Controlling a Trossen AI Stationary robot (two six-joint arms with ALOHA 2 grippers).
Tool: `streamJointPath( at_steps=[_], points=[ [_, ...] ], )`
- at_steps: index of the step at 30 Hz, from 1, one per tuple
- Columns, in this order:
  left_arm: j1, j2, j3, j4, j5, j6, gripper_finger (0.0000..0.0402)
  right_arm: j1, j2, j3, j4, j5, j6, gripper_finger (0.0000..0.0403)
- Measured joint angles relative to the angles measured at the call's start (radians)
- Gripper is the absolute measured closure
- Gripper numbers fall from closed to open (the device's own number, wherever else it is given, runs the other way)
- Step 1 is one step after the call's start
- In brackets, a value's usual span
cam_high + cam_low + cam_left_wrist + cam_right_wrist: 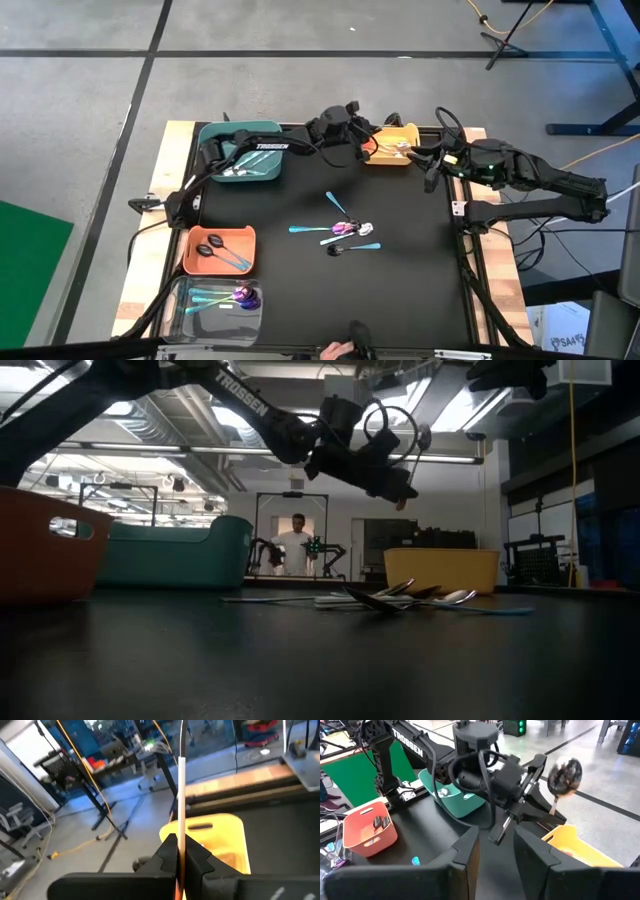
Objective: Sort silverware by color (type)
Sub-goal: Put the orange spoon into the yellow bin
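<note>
I've got the left gripper [547, 802] up over the yellow bin [392, 157] at the far side of the table, jaws clenched on a copper spoon [564, 776] by its thin handle, bowl sticking up in the air. From the left wrist view the handle [182, 795] runs straight out between my fingers [167, 851], pinched edge-on. That's a narrow, hard, polished strip of metal, so I judge it light and stiff but slippery; it could pivot in the pinch if I swing fast.

My right gripper [495, 845] waits just beside the yellow bin on its right, jaws standing apart with nothing in them.

The rest of the silverware: a small tangle of loose spoons [345, 230] lies mid-table, teal, purple and dark ones, some crossing each other. Sorted ones already sit in the teal bin [243, 140], the orange bin [200, 262] and the clear bin [185, 310].

Those loose spoons lie flat on the black mat, so there's little to get under. I reckon the best hold is across the handle near its middle, fingers straddling it, picking a spoon that lies clear of the others first. Grabbing at the rounded bowl would likely just squirt it away.
</note>
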Motion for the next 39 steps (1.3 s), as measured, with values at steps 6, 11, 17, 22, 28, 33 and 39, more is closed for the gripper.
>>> streamJointPath(
  at_steps=[6, 11, 17, 22, 28, 33, 39],
  points=[
    [-0.002, -0.006, 0.002, -0.013, 0.003, 0.003, 0.0401, 0.0, 0.0, 0.0, -0.006, 0.0, 0.0, 0.0297],
    [-0.001, -0.005, 0.002, -0.056, 0.003, 0.103, 0.0401, 0.0, 0.0, 0.0, -0.026, 0.0, 0.027, 0.0297],
    [-0.001, -0.005, 0.001, -0.151, 0.022, 0.189, 0.0401, 0.0, 0.001, 0.0, -0.063, 0.0, 0.034, 0.0297],
    [0.005, -0.005, 0.001, -0.221, 0.021, 0.188, 0.0401, 0.0, 0.015, -0.001, -0.086, 0.046, 0.055, 0.0297],
    [0.011, -0.005, 0.0, -0.322, 0.013, 0.177, 0.0401, 0.0, 0.045, -0.001, -0.109, 0.089, 0.081, 0.0297],
    [0.022, -0.005, 0.0, -0.381, 0.024, 0.136, 0.0401, 0.0, 0.078, -0.001, -0.102, 0.089, 0.082, 0.0297],
    [0.036, -0.003, 0.084, -0.517, 0.023, 0.099, 0.0401, 0.0, 0.113, -0.001, -0.105, 0.089, 0.082, 0.0297]
  ],
)
